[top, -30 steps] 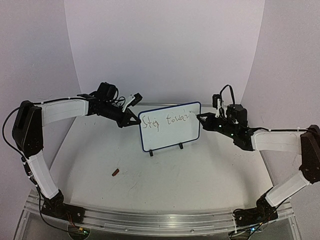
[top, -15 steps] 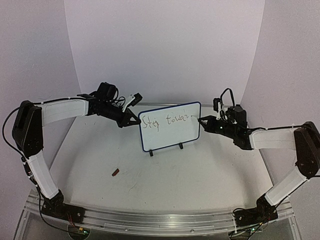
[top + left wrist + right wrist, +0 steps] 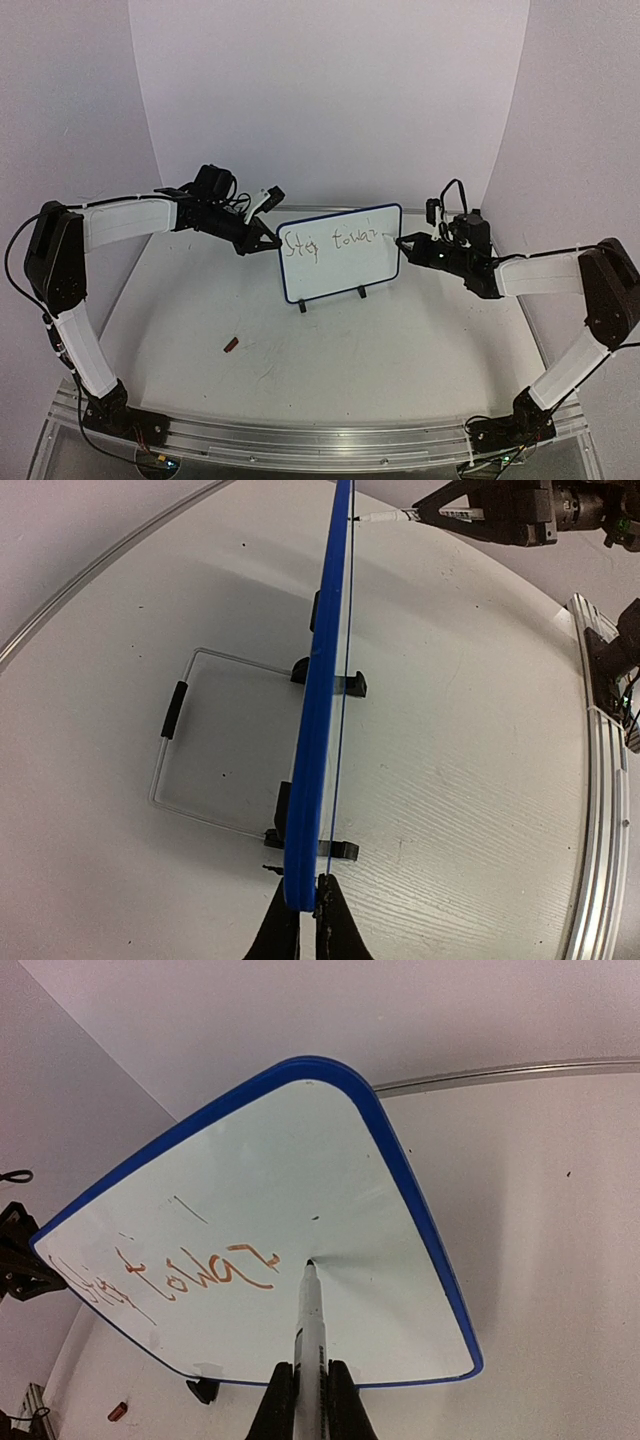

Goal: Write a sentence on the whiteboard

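Your right hand (image 3: 300, 1405) is clamped on a white marker (image 3: 312, 1325), the two fingers closed round its barrel at the bottom edge of the right wrist view. The marker's dark tip touches the whiteboard (image 3: 330, 1160) just right of the last written stroke.

In the top view the whiteboard (image 3: 345, 272) stands upright on its two black feet (image 3: 302, 307) in the middle of the frame, its blue frame facing the camera. The sentence (image 3: 330, 242) runs as one line of thin cursive across the upper part of the board. It reads roughly "Stay towar" and looks reddish-brown in the right wrist view (image 3: 170, 1275). You cannot make out the last letters exactly.

Your left hand (image 3: 268, 240) meets the board's left edge in the top view. In the left wrist view its fingers (image 3: 282, 932) are pinched together on the edge of the blue frame (image 3: 315, 730) at the bottom of the frame. The right hand (image 3: 405, 240) comes in from the right of the top view, near the board's right edge.

On the white counter (image 3: 420, 350), a small reddish-brown piece (image 3: 231, 345) lies in the lower left, well apart from the board. A metal rail (image 3: 320, 438) runs along the bottom of the top view.
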### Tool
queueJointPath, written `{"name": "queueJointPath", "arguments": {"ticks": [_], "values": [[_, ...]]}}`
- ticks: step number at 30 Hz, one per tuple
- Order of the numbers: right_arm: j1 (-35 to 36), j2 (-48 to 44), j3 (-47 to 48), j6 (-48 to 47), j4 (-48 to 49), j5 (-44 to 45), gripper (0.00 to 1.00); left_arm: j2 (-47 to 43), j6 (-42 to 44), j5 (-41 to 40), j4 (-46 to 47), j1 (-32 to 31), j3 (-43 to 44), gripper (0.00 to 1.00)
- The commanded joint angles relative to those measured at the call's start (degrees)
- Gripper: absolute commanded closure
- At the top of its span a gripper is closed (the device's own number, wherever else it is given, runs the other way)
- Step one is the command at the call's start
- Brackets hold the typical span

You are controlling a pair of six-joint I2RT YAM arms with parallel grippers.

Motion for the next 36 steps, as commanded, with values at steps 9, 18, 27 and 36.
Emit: {"name": "queueJointPath", "arguments": {"ticks": [9, 18, 27, 36], "values": [[-0.67, 1.78, 3.35, -0.94, 2.87, -1.65, 1.0, 2.52, 2.38, -4.4, -5.96, -0.28, -0.3, 1.0], [-0.66, 3.17, 2.39, -1.09, 2.66, -2.68, 1.0, 2.58, 2.4, -4.42, -5.95, -0.31, -0.3, 1.0], [-0.64, 2.75, 1.38, -1.02, 1.95, 0.19, 1.0, 2.59, 2.38, -4.39, -5.95, -0.32, -0.3, 1.0], [-0.69, 1.28, 3.24, -1.91, 0.57, 2.43, 1.0, 2.59, 2.4, -4.42, -6.04, -0.34, -0.21, 1.0]]}}
